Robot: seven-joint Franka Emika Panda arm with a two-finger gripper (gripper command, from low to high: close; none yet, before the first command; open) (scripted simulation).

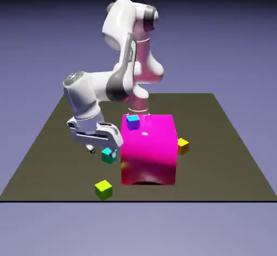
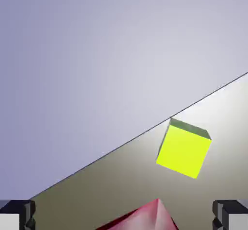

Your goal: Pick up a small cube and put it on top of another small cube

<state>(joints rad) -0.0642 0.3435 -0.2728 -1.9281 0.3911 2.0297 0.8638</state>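
The tiny lime cube (image 1: 103,188) lies on the table near its front edge, left of the middle. In the hand view the lime cube (image 2: 184,149) shows ahead and right of centre, at the table's edge line, well clear of the fingers. The tiny teal cube (image 1: 109,155) rests on the table a little left of the big magenta block. My gripper (image 1: 101,151) hangs low just beside it, and I cannot tell whether they touch. The teal cube does not show in the hand view. There my gripper (image 2: 124,217) is open, its tips wide apart, holding nothing.
The big magenta block (image 1: 149,149) stands mid-table right of the gripper, and a pinkish-red corner (image 2: 150,218) pokes up between the fingertips. A blue-and-purple cube (image 1: 132,121) sits on its top. An orange-yellow cube (image 1: 183,145) lies at its right side.
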